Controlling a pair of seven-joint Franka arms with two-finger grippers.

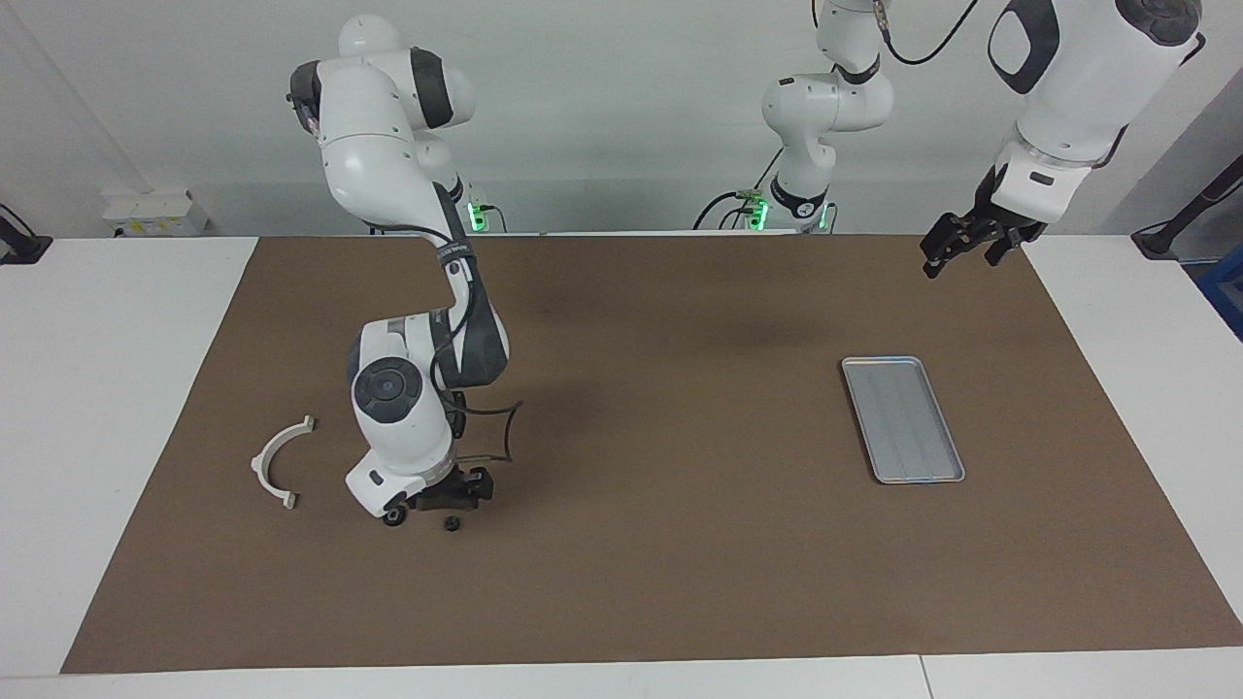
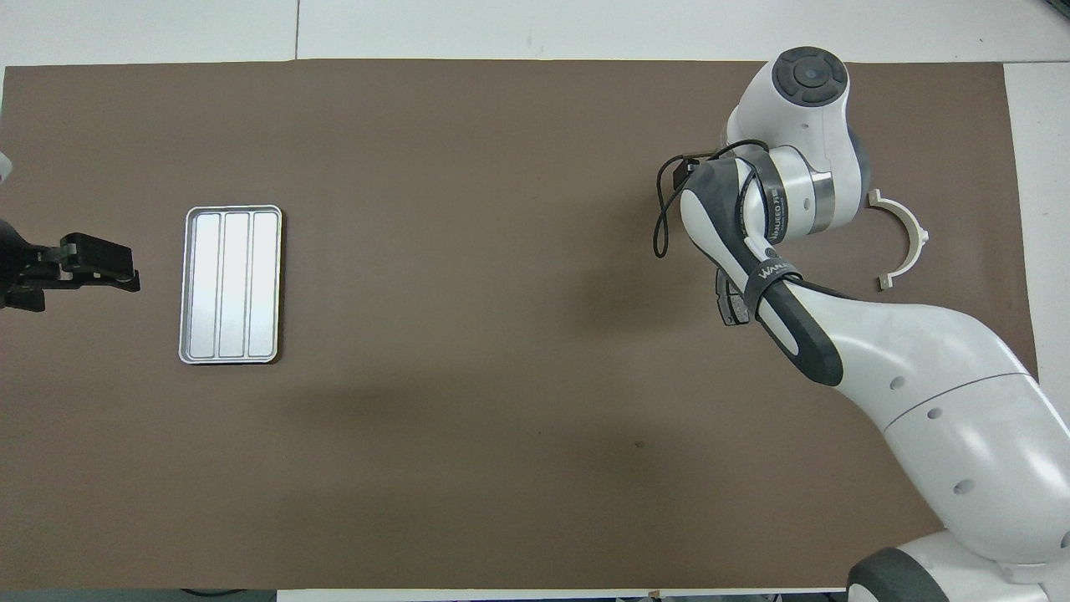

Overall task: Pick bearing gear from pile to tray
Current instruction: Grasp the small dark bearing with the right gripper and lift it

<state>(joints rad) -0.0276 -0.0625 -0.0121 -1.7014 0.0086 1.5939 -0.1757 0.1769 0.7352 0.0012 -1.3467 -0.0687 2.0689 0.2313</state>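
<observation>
I have the right claw [image 1: 442, 500] lowered onto the pile [image 1: 451, 524] at its end of the desk, grip state unreadable, while the left claw [image 1: 971, 248] waits fully open and unladen above the bare tray [image 1: 903, 419].

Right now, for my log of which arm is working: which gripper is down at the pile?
The right gripper, low at the small dark parts beside the white arc; the left gripper hangs high, over the bare tray.

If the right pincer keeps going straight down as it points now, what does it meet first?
Probably the small dark parts of the pile under the right pincer, on the brown mat; contact is unclear.
</observation>
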